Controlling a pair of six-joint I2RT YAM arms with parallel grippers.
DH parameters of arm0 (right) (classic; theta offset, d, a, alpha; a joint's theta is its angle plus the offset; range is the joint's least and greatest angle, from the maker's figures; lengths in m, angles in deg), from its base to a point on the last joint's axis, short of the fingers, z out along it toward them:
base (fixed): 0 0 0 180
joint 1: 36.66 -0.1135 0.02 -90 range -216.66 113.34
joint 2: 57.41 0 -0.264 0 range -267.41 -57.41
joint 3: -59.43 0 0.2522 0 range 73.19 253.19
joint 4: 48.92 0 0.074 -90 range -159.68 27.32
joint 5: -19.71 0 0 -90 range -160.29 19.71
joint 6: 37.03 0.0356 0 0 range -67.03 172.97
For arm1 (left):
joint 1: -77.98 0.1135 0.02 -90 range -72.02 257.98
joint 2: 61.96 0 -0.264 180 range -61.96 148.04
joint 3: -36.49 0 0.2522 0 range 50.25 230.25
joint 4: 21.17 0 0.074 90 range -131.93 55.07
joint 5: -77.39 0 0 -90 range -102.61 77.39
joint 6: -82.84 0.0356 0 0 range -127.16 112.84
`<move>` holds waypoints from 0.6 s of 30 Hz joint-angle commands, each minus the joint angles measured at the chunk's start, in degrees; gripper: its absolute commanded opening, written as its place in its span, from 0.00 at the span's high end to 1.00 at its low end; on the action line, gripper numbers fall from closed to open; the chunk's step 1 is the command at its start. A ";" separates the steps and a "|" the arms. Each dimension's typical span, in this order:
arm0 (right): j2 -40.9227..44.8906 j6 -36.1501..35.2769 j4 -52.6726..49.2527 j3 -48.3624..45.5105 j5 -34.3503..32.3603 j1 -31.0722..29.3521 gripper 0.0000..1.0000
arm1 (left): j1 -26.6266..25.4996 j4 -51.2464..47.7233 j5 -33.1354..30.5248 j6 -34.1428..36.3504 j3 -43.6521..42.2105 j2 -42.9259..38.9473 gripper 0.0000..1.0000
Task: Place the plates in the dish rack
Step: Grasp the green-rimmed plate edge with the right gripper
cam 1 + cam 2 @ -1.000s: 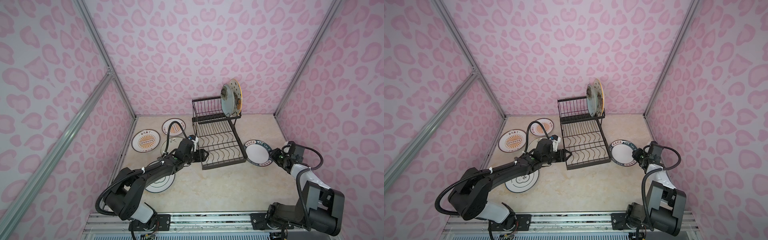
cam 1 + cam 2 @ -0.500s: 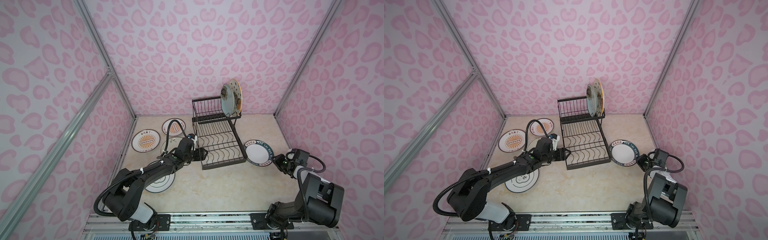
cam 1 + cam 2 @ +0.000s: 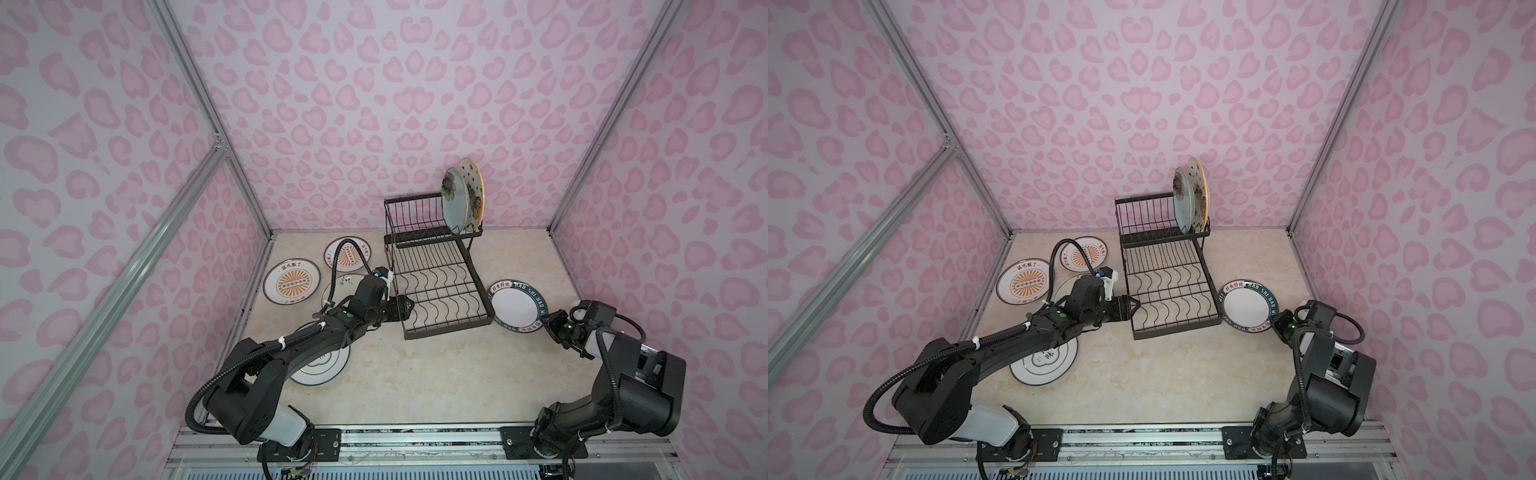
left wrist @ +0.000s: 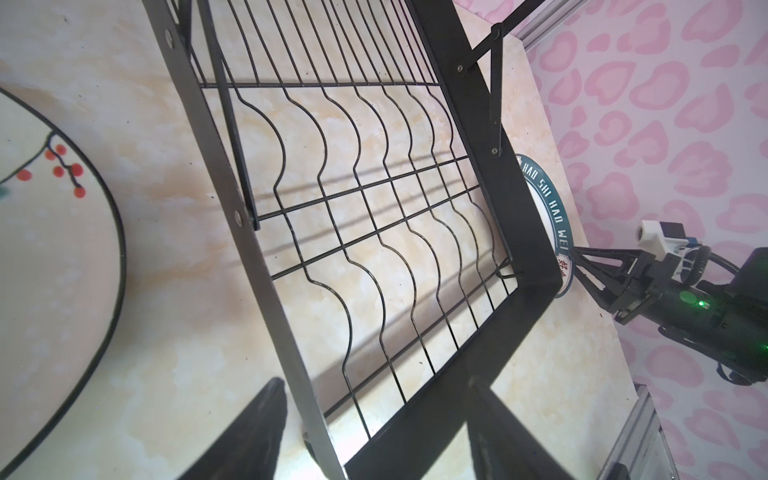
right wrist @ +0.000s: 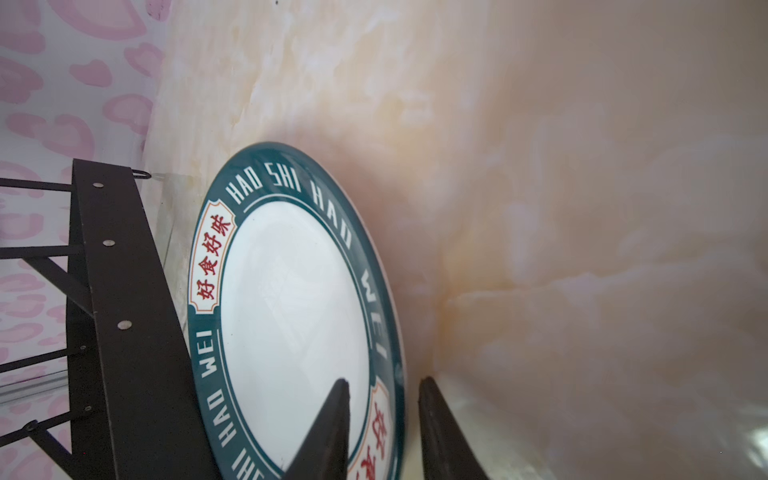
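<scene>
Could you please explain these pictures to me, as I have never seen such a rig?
Two robot arms work at a table. Two pictures look down from above; two come from cameras on the arms' wrists. A wire dish rack stands on the table, two plates upright in its upper basket; five more lie flat. The left tool is open at the rack's corner, holding nothing. The right tool straddles the rim of the lettered plate; a firm grip isn't clear.
</scene>
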 commanded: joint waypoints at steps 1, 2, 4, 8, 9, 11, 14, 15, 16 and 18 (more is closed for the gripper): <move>-1.07 1.12 2.96 -0.45 0.95 0.04 0.73 | 0.08 0.05 -0.73 0.70 0.11 -0.20 0.30; -1.25 1.32 3.38 -0.63 1.14 -0.01 0.74 | 0.08 0.00 -0.70 0.70 0.19 -0.08 0.30; -1.52 1.57 3.86 -0.68 1.17 -0.01 0.74 | 0.09 0.06 -0.37 0.69 0.34 0.29 0.29; -2.06 2.00 4.96 -1.04 1.00 -0.04 0.75 | 0.07 0.03 -0.22 0.52 0.37 0.41 0.30; -2.39 2.18 5.41 -1.11 1.08 0.00 0.75 | 0.13 -0.01 -0.26 0.52 0.33 0.27 0.30; -3.04 2.89 6.77 -1.50 1.40 -0.04 0.76 | 0.06 -0.13 -0.17 0.45 0.56 0.26 0.30; -3.98 3.87 8.72 -1.99 2.04 -0.01 0.79 | 0.09 -0.45 -0.12 0.48 0.75 0.20 0.30; -4.24 3.96 9.15 -1.97 2.05 -0.11 0.80 | 0.06 -0.53 -0.21 0.47 0.71 0.10 0.30; -4.56 4.14 9.52 -1.95 2.05 -0.11 0.81 | 0.07 -0.47 -0.33 0.44 0.68 0.06 0.30; -5.31 4.58 10.39 -2.19 2.43 -0.10 0.84 | 0.09 -0.32 -0.46 0.20 0.49 -0.13 0.30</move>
